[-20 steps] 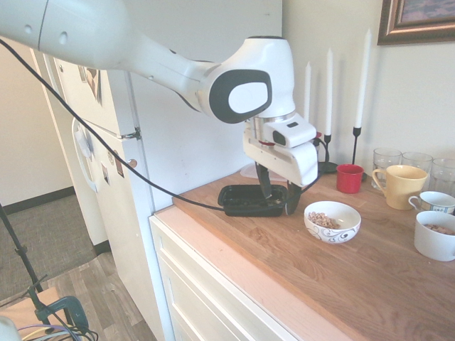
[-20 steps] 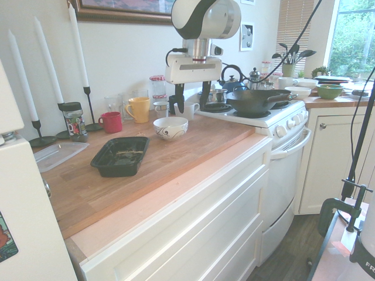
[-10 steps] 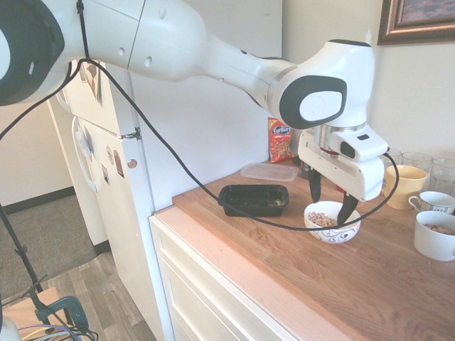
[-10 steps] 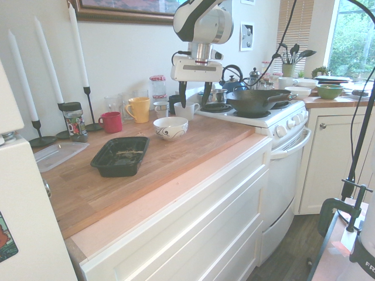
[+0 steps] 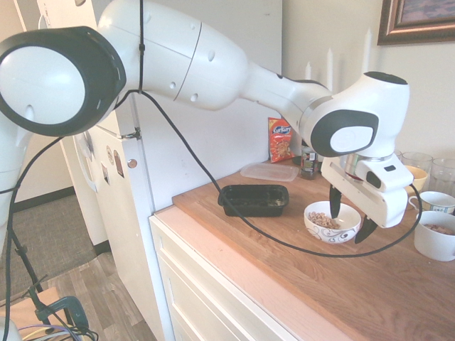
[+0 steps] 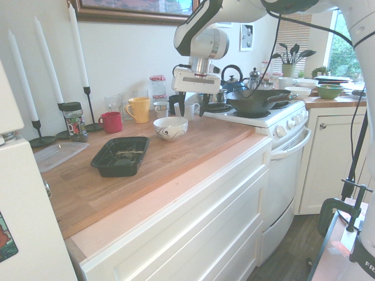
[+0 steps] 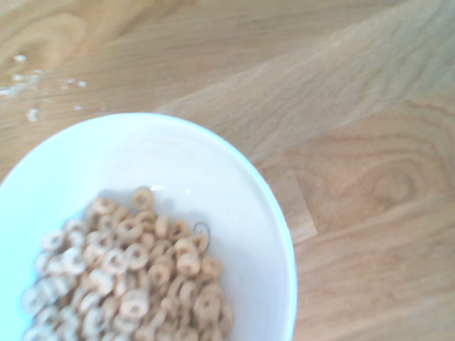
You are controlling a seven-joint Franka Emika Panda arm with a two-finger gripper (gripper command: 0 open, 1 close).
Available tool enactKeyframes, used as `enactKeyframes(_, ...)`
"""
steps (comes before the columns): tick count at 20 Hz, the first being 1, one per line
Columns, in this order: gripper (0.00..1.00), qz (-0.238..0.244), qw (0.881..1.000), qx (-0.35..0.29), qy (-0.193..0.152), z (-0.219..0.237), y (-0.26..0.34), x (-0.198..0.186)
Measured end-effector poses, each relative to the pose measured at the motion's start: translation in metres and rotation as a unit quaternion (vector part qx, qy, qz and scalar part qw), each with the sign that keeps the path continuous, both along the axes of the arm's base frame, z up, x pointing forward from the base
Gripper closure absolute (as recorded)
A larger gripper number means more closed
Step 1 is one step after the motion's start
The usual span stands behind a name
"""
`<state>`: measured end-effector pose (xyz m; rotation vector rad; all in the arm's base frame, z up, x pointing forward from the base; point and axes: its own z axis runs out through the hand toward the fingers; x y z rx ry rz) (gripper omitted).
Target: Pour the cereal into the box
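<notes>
Black-fingered jaws (image 5: 350, 222) spread wide, gripping nothing, near white patterned bowl (image 5: 345, 231) of tan cereal (image 7: 135, 277).

The cereal (image 5: 324, 221) lies in the bowl (image 5: 343, 231) on the counter (image 5: 284, 284). From the fridge side, the tray (image 5: 253, 201) comes first, then the bowl, then the stove (image 6: 258, 120). The mug (image 6: 138, 109) stands behind the bowl, beside the cup (image 6: 111, 122).
</notes>
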<state>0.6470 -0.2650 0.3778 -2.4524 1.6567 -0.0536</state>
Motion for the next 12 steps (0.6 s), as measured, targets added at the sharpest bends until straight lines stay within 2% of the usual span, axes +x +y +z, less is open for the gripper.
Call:
enactKeyframes(6,0.00,0.005,1.000,0.006,0.016,-0.038,0.000,0.015)
enactKeyframes(7,1.00,0.007,1.000,0.006,0.017,-0.041,0.001,0.017)
enactKeyframes(12,1.00,0.007,1.000,0.008,0.021,-0.050,0.002,0.020)
